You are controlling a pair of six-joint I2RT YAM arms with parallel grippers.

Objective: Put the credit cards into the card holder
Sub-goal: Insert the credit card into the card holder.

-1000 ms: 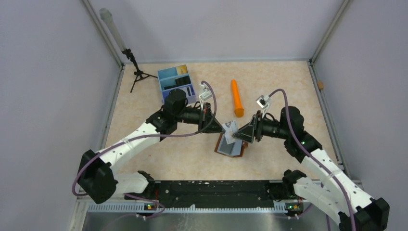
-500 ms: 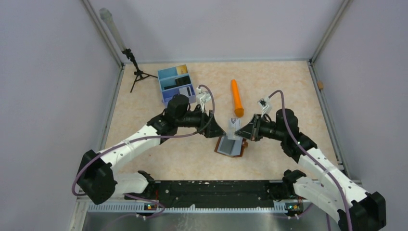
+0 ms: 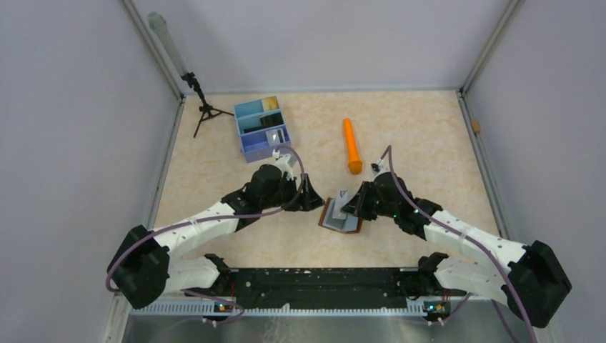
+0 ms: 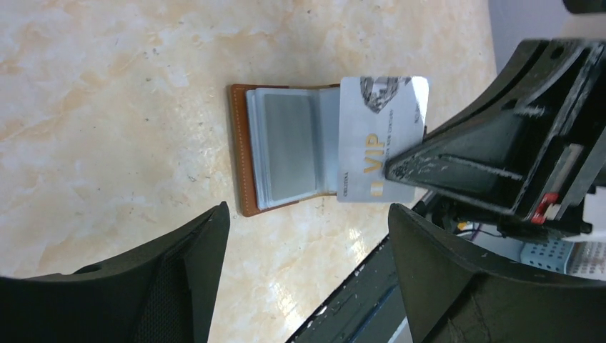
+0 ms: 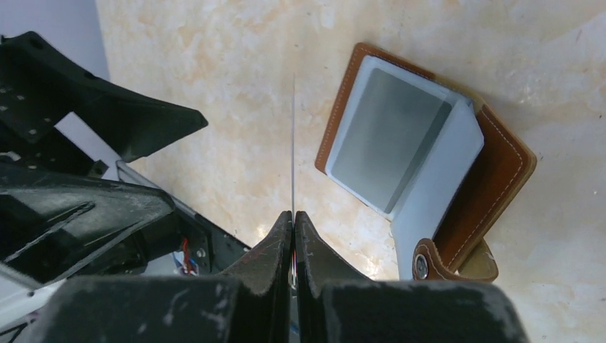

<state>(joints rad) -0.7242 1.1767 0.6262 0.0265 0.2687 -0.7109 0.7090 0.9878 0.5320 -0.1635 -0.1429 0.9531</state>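
the card holder point(image 3: 341, 218) lies open on the table point(image 3: 429, 121), between the two arms, brown leather outside and pale clear pockets inside. its snap tab shows at the edge in the right wrist view. the pockets point(image 5: 389, 139) look grey; i cannot tell whether any card sits in them.

the right pincer point(image 5: 294, 218) is pinched tight on a silvery card point(image 4: 379, 128) with gold "vip" lettering. it holds the card by one end, on edge, so that from its own camera the card is only a thin line. the card stands just above the holder's near side; whether it touches the pockets i cannot tell.

the left pincer point(image 4: 307, 211) is spread wide and holds nothing, just to the left of the holder and aimed at it.

farther back on the left sits a blue tray point(image 3: 257, 151) with three compartments. the far one has a tan-gold card point(image 3: 270, 105), the middle one a black card point(image 3: 268, 120), and the near one a pale card point(image 3: 275, 136). each is too small to read.

counted: one holder, one tray, four cards that i can make out, three in the tray and one in the right pincer. there is also one orange stick point(image 3: 351, 146) lying behind the holder, and one small black tripod point(image 3: 204, 107) in the back left corner.
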